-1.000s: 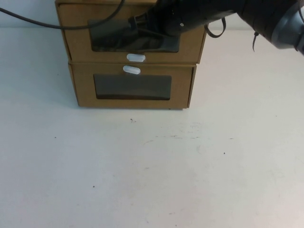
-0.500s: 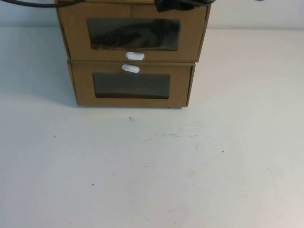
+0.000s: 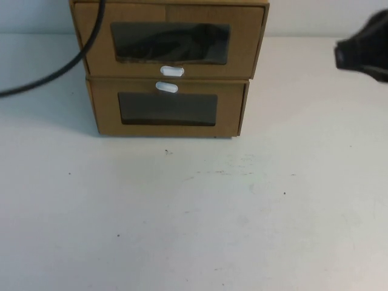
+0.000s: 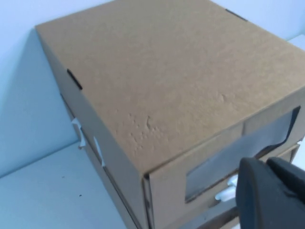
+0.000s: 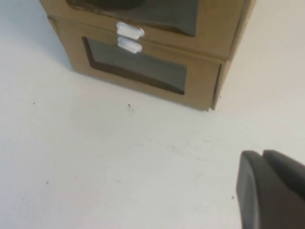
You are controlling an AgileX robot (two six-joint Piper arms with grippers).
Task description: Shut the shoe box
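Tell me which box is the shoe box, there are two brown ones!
Look at the stack of two brown cardboard boxes at the far edge of the white table. The shoe box is the top one, sitting on the lower box. Its little white tab is under its wide window, while the lower box has its tab above its window.

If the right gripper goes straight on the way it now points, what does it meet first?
Probably the bare white table, short of the lower box; depth is unclear. The right gripper hangs over the table; the left gripper hangs by the shoe box front.
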